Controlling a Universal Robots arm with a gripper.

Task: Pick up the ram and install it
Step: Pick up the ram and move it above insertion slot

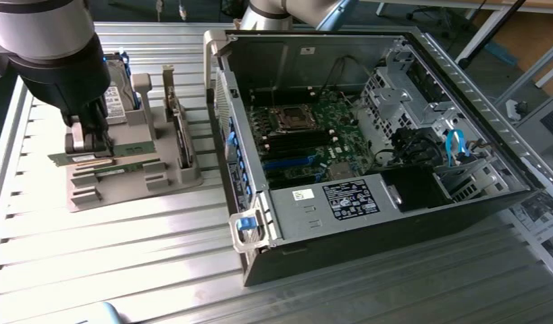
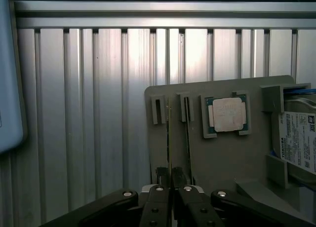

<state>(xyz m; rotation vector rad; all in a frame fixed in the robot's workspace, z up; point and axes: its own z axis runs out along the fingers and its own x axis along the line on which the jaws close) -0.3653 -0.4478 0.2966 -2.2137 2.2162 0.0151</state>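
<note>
One ram [image 1: 132, 148] was pinched in my tool [image 1: 89, 150] at the left holder [image 1: 123, 187], mid pick-up; I judged it needed keeping level.

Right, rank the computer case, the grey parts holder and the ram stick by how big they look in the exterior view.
1. computer case: by far the largest.
2. grey parts holder: clearly smaller than the case.
3. ram stick: smallest, a thin strip shorter than the holder.
</note>
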